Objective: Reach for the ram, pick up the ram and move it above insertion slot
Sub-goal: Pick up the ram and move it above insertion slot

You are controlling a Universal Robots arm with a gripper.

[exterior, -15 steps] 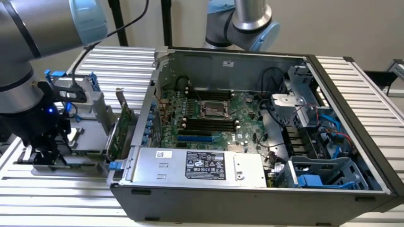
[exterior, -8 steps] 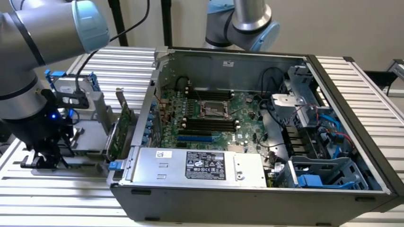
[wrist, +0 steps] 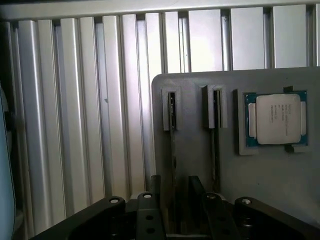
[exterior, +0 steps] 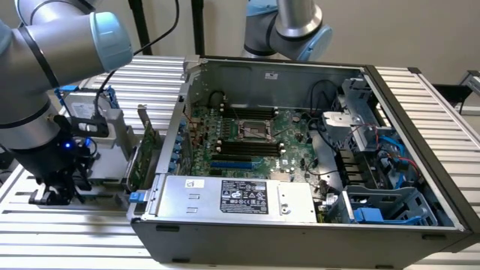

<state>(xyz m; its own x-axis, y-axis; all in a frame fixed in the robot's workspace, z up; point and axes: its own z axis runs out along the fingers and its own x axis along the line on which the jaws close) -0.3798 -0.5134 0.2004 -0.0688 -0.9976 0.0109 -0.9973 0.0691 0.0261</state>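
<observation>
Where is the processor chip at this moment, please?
In the wrist view, the processor chip lies flat in a recess of the grey holder plate, beside the nearer of two narrow slots.

Two grey-and-blue robot arms [exterior: 45,84] [exterior: 296,28] are standing by one grey computer case [exterior: 300,236] holding one green motherboard [exterior: 293,126] and one silver power supply [exterior: 232,197]. One grey holder plate [wrist: 260,180] is carrying two thin ram sticks [wrist: 172,135] [wrist: 215,145] and one square silver-lidded processor [wrist: 277,119].

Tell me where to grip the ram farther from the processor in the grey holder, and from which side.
Best pinch the ram across its two flat faces, mid-length on its top edge, coming straight down from above. It stands on edge in the grey holder's slot, so only that thin upper edge is free.
</observation>
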